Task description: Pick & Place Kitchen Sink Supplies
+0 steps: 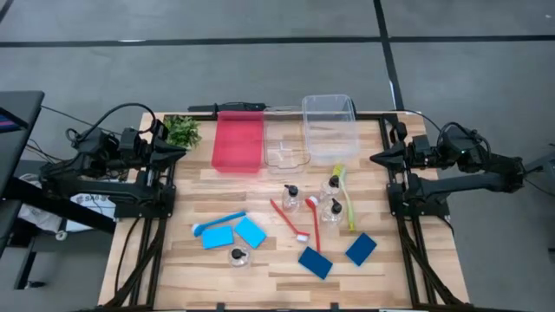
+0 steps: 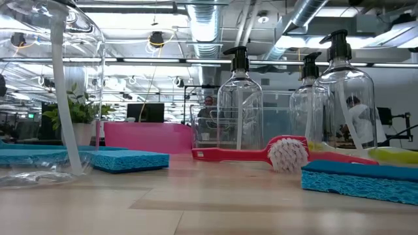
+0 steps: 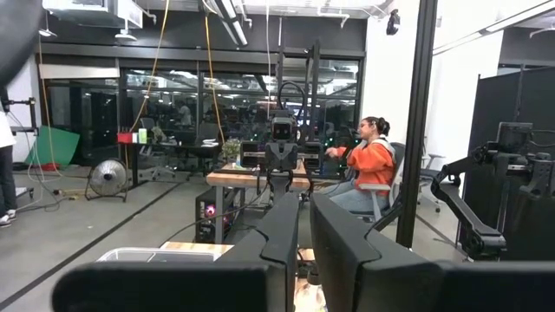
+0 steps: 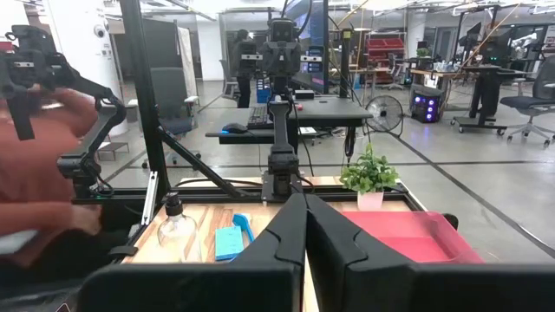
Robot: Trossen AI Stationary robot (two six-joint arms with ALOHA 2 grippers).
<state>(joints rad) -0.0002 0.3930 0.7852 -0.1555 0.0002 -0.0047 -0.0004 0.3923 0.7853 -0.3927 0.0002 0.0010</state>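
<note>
Left claw (image 1: 184,154) shut, parked table's edge, right claw (image 1: 375,159) likewise

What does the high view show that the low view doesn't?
Only the high view: both arms parked at the table's sides, left gripper and right gripper shut, plus the clear bin and dark-blue sponges. Only the low view: the room behind. Both: the pink bin, plant, pump bottles and red brush.

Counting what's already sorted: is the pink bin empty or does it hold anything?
Empty. From above, the pink bin shows only its bare floor; bottles, sponges and brushes all lie on the table.
</note>
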